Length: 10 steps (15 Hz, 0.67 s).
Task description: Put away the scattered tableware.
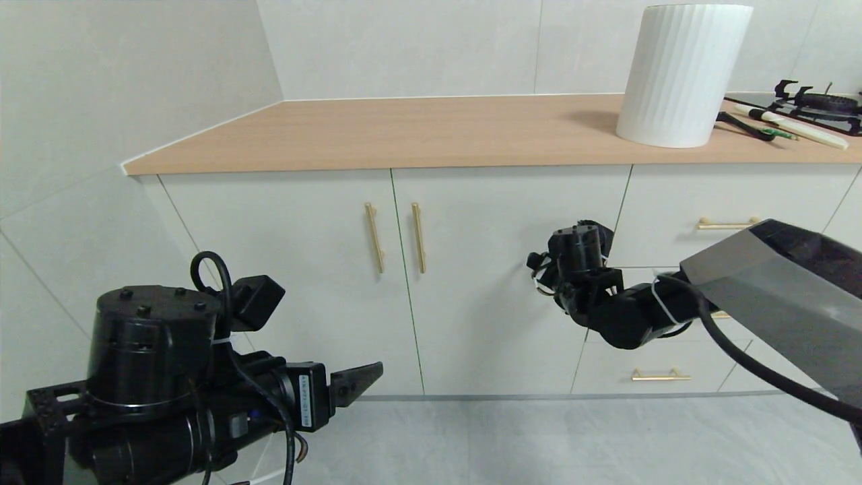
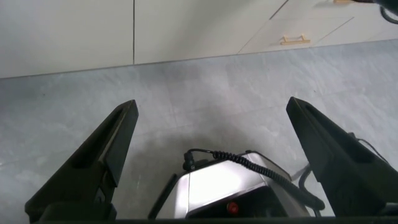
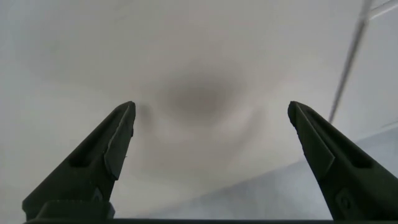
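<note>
Left gripper: fingers wide apart, nothing between them; it hangs low over the grey tiled floor, in front of the cabinets.

Right gripper: fingers also spread, nothing held; it faces the white cabinet door at close range, below the countertop edge.

Tableware: lies at the far right of the light wooden countertop, well apart from both grippers. It consists of a black-handled utensil, a long white utensil with a dark tip and a small green-handled piece, which is too small to identify.

Tall white ribbed cylindrical container: stands upright just beside them, on the robot's left of the group.

Black gas-hob grate: sits behind the utensils.

Slim gold bar handles: fitted on the cabinet fronts.
</note>
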### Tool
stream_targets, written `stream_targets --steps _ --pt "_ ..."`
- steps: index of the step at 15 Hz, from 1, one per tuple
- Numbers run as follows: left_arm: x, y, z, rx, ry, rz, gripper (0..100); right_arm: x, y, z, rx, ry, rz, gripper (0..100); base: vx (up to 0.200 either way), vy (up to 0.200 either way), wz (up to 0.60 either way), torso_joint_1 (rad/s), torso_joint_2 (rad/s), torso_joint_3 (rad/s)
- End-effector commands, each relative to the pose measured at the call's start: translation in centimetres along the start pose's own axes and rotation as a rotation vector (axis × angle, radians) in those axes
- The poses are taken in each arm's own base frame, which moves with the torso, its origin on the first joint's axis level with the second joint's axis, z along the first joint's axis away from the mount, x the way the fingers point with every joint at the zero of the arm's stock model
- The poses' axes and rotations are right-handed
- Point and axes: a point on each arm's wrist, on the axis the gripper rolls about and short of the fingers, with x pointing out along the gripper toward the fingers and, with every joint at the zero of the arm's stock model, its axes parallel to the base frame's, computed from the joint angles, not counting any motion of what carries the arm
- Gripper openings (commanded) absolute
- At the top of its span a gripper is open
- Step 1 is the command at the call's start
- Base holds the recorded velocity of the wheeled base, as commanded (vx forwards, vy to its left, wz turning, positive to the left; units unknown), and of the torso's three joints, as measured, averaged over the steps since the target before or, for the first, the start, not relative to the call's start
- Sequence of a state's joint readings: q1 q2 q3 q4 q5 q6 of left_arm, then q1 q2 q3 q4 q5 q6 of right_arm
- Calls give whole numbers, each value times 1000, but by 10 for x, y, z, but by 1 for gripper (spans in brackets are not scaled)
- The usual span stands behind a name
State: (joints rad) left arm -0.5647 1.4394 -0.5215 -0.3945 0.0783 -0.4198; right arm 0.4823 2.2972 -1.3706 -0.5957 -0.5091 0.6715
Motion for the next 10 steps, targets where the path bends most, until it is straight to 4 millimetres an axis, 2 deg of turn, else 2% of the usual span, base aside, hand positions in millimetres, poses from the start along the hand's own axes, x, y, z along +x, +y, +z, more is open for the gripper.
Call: stream_targets --steps 1,3,5,6,7,8,9,10 --pt "0 0 0 -1 -2 1 100 -51 11 21 -2 57 121 100 0 0 0 0 0 0" --pt "-2 -1 2 0 -11 -2 100 -81 8 34 -8 101 193 100 0 0 0 0 0 0" --pt "-9 -2 6 -2 -43 -16 100 -107 9 63 -3 53 232 100 0 0 0 0 0 0" --pt "-14 -2 8 -2 -62 -24 100 -124 7 80 -15 27 241 100 0 0 0 0 0 0" --pt "-20 -3 11 -2 -84 -34 100 -152 2 102 -19 -2 265 100 0 0 0 0 0 0" --pt "-22 -3 12 -1 -92 -36 100 -165 -1 110 -26 -11 270 100 0 0 0 0 0 0" --pt "-26 -3 14 9 -113 -40 100 -195 -19 123 -81 -31 278 100 0 0 0 0 0 0" --pt "-31 -2 16 29 -131 -39 100 -206 -33 130 -125 -57 267 100 0 0 0 0 0 0"
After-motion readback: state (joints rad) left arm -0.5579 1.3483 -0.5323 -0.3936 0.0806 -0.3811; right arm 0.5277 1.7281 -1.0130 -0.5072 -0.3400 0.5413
